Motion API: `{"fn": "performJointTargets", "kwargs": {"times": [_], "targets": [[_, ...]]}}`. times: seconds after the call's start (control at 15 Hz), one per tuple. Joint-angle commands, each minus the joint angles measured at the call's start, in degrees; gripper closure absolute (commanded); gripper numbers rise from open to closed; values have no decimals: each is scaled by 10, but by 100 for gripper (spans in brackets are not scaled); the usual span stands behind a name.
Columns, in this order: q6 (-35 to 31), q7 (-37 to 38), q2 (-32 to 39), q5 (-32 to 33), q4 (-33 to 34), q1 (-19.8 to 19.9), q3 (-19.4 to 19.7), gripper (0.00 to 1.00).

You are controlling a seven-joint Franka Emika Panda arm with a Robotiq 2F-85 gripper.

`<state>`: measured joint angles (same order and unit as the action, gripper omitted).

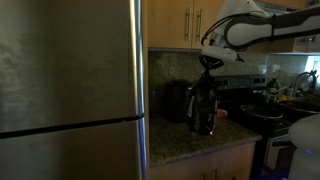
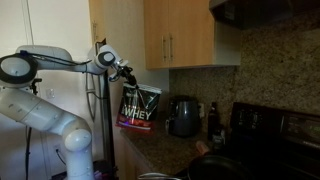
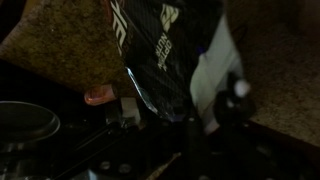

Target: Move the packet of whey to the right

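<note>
Speckled granite tabletop (image 1: 186, 144) shows in both exterior views. Black air fryer (image 2: 183, 116) stands on it, near the back wall. Dark slim bottle (image 2: 212, 120) just beside it, details too dim to tell.

Your arm (image 2: 40, 115) is glossy white, made of thick rounded segments with dark rings at the joints. A round dark cap (image 2: 14, 68) closes one joint. In both exterior views your gripper (image 2: 127, 80) (image 1: 208, 62) is black and blocky; its jaws are too small to make out.
</note>
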<state>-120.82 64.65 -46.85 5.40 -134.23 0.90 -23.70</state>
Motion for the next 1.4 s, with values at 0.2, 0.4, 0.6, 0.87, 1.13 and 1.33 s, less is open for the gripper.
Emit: {"fn": "performJointTargets", "kwargs": {"times": [0.2, 0.4, 0.6, 0.87, 1.13, 1.33], "targets": [[-52, 50, -8, 107, -40, 104, 57, 99], [-95, 84, -3, 135, -51, 137, 82, 99], [-70, 75, 9, 125, -69, 126, 86, 97], [-95, 108, 42, 141, -84, 155, 80, 99], [-129, 186, 96, 168, -101, 177, 82, 99], [-172, 251, 118, 221, -97, 193, 72, 99]]}}
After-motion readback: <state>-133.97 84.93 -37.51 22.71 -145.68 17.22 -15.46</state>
